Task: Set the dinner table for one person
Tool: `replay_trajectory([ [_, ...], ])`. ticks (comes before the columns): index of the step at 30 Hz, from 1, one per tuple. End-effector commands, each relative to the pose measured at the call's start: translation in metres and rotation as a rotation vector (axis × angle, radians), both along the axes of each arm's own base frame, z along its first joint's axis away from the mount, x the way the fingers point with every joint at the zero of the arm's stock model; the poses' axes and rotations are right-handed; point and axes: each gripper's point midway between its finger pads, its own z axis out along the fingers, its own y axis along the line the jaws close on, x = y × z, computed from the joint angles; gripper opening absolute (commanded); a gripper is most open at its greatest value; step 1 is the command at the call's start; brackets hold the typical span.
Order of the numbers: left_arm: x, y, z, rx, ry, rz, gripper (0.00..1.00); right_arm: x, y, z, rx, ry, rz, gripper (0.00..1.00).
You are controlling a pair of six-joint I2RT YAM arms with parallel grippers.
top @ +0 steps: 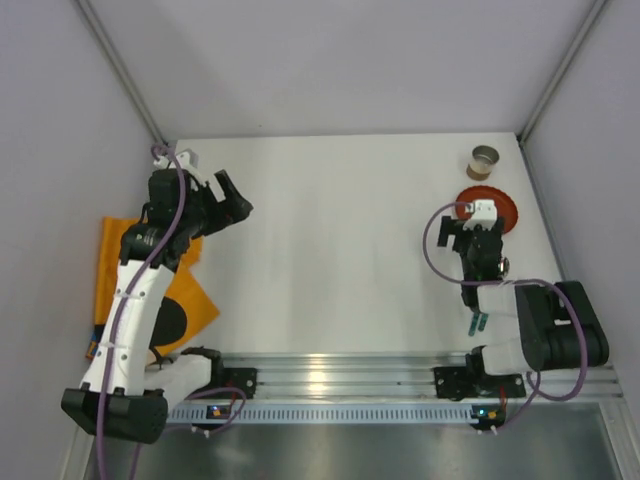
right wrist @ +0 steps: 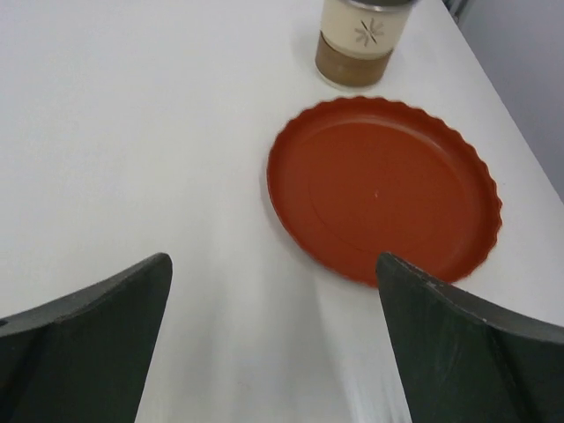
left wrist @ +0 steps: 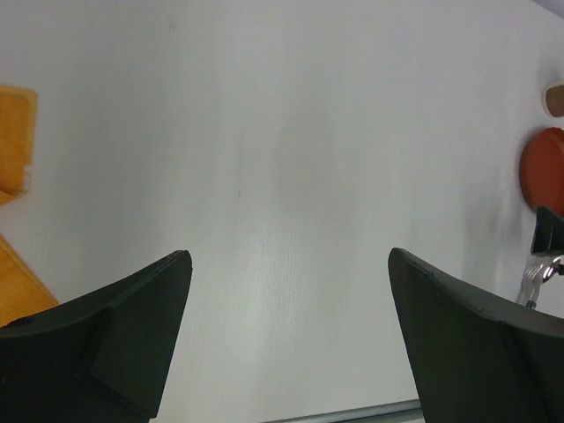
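The white dinner table [top: 340, 250] carries a red scalloped plate [top: 505, 205] at the far right and a brown-banded cup [top: 483, 161] just behind it. My right gripper [top: 482, 218] hovers open and empty over the plate's near-left edge; in the right wrist view [right wrist: 273, 264] the plate [right wrist: 383, 185] and the cup [right wrist: 357, 44] lie ahead. My left gripper [top: 240, 198] is open and empty over the table's left part, also seen in the left wrist view [left wrist: 291, 256]. A fork [top: 478, 320] with a blue-green handle lies near the right arm's base.
An orange placemat [top: 150, 290] lies on the table at its left edge, under the left arm, and shows in the left wrist view [left wrist: 13, 141]. A ribbed aluminium rail [top: 340, 370] runs along the near edge. Grey walls enclose the table on three sides.
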Motion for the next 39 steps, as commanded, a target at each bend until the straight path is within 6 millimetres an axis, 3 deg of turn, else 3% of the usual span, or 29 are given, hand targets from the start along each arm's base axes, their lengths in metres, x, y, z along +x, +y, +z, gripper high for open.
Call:
replay_trajectory([
  [1,-0.011,0.018,0.007,0.04,0.038,0.099,0.99,0.03,0.032,0.056,-0.037,0.022,0.148,1.0],
  [2,-0.014,0.021,0.013,0.04,0.015,0.113,0.98,0.032,0.042,0.086,-0.014,-0.006,0.16,1.0],
  [3,-0.014,0.031,0.019,0.057,-0.011,0.176,0.98,0.033,0.074,0.106,0.06,-0.001,0.264,1.0],
  [5,-0.021,0.046,0.031,0.07,-0.079,0.254,0.99,0.032,0.109,0.181,0.194,-0.006,0.328,1.0],
  [6,-0.027,0.061,0.015,0.05,-0.039,0.384,0.98,0.015,0.135,0.185,0.202,0.095,0.384,1.0],
  [7,-0.033,0.086,0.008,0.081,-0.044,0.547,0.98,0.011,0.148,0.243,0.2,0.015,0.433,1.0],
  [8,-0.035,0.089,0.007,0.057,-0.067,0.568,0.98,0.004,0.16,0.255,0.182,0.019,0.472,1.0],
  [9,-0.033,0.087,-0.007,0.109,-0.052,0.507,0.98,-0.002,0.169,0.262,0.266,0.033,0.472,1.0],
  [10,-0.031,0.085,-0.012,0.117,-0.035,0.48,0.98,-0.011,0.161,0.241,0.364,0.158,0.387,1.0],
  [11,-0.03,0.092,-0.031,0.172,0.05,0.511,0.98,-0.011,0.162,0.227,0.553,0.213,0.322,1.0],
  [12,-0.032,0.099,-0.038,0.199,0.105,0.553,0.98,-0.023,0.183,0.214,0.682,0.339,0.537,1.0],
  [13,-0.037,0.106,-0.05,0.246,0.175,0.584,0.98,-0.03,0.197,0.196,0.768,0.429,0.629,1.0],
  [14,-0.044,0.115,-0.07,0.32,0.276,0.611,0.98,-0.034,0.204,0.17,0.821,0.562,0.617,1.0],
  [16,-0.047,0.118,-0.092,0.374,0.346,0.583,0.98,-0.057,0.208,0.138,0.723,0.658,0.543,1.0],
  [18,-0.048,0.119,-0.118,0.419,0.401,0.538,0.98,-0.073,0.205,0.146,0.635,0.595,0.509,1.0],
  [19,-0.05,0.121,-0.125,0.437,0.416,0.537,0.98,-0.083,0.198,0.132,0.647,0.631,0.467,1.0],
  [21,-0.05,0.126,-0.137,0.46,0.421,0.545,0.98,-0.099,0.194,0.136,0.81,0.659,0.462,1.0],
  [22,-0.05,0.127,-0.137,0.461,0.414,0.549,0.98,-0.109,0.196,0.123,0.841,0.707,0.473,1.0],
  [24,-0.051,0.13,-0.149,0.44,0.431,0.559,0.98,-0.128,0.202,0.12,0.813,0.751,0.529,1.0],
  [29,-0.052,0.137,-0.193,0.459,0.586,0.568,0.98,-0.149,0.189,0.122,0.729,0.738,0.521,1.0],
  [34,-0.049,0.16,-0.228,0.416,0.655,0.628,0.98,-0.169,0.18,0.121,0.712,0.768,0.518,1.0],
  [39,-0.04,0.178,-0.24,0.424,0.694,0.646,0.98,-0.184,0.176,0.118,0.686,0.815,0.523,1.0],
])
